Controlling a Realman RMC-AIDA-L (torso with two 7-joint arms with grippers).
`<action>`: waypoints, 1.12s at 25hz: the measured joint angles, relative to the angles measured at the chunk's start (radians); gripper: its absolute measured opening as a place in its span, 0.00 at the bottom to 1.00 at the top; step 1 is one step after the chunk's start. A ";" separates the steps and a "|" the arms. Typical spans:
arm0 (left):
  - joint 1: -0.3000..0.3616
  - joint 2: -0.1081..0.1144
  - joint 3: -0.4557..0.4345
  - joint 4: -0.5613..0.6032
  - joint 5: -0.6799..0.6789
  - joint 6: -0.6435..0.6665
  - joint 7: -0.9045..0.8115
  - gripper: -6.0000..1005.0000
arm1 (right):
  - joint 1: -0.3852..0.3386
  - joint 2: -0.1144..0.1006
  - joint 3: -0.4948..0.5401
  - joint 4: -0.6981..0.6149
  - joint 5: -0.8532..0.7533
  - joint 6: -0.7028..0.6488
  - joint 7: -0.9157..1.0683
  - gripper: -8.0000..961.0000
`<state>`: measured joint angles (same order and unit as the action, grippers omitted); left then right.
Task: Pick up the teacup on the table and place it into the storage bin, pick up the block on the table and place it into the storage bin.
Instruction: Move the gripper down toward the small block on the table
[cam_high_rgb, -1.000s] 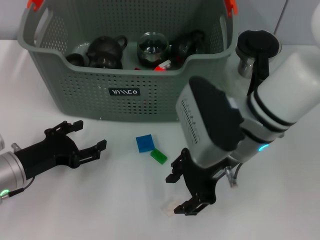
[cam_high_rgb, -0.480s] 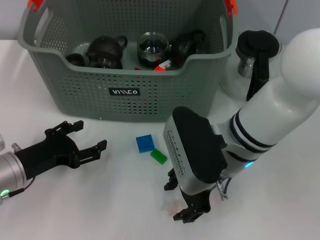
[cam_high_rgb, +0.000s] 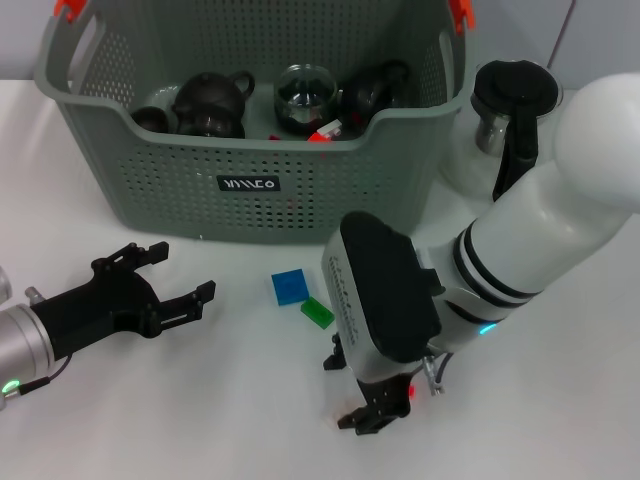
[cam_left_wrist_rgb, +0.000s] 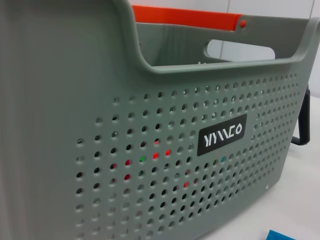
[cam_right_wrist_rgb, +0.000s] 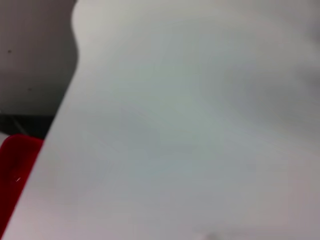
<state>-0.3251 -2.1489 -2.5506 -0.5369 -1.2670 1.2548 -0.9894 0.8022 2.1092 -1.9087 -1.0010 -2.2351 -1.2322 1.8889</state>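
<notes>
Nearest the robot, the right gripper (cam_high_rgb: 368, 405) points down at the white desk (cam_high_rgb: 230, 410), its fingers low over the surface; the wrist hides most of them, so I cannot tell how far apart they are or whether they hold anything. The left gripper (cam_high_rgb: 170, 280) hovers over the desk at the left, fingers spread wide and empty.

Between the arms lie a blue block (cam_high_rgb: 290, 287) and a green block (cam_high_rgb: 318, 312), just beside each other.

Behind them stands the storage bin (cam_high_rgb: 150, 190). Inside sit dark teapots (cam_high_rgb: 212, 103), a glass cup (cam_high_rgb: 304, 96) and small red pieces (cam_high_rgb: 325, 130), possibly blocks. A glass pitcher (cam_high_rgb: 510, 110) stands just right of the bin.
</notes>
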 joint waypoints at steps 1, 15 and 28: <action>0.000 0.000 0.000 0.000 0.000 0.000 0.000 0.89 | 0.000 0.000 0.000 0.000 0.000 0.009 0.010 0.71; 0.001 0.000 0.001 0.001 0.000 0.000 0.000 0.89 | -0.001 -0.002 -0.002 -0.007 0.010 -0.013 0.012 0.71; 0.000 0.000 0.003 0.002 0.000 0.000 0.000 0.89 | -0.001 0.001 -0.027 0.003 0.006 0.048 0.023 0.71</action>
<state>-0.3252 -2.1492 -2.5479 -0.5353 -1.2670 1.2548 -0.9893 0.8012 2.1103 -1.9355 -0.9985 -2.2286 -1.1846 1.9115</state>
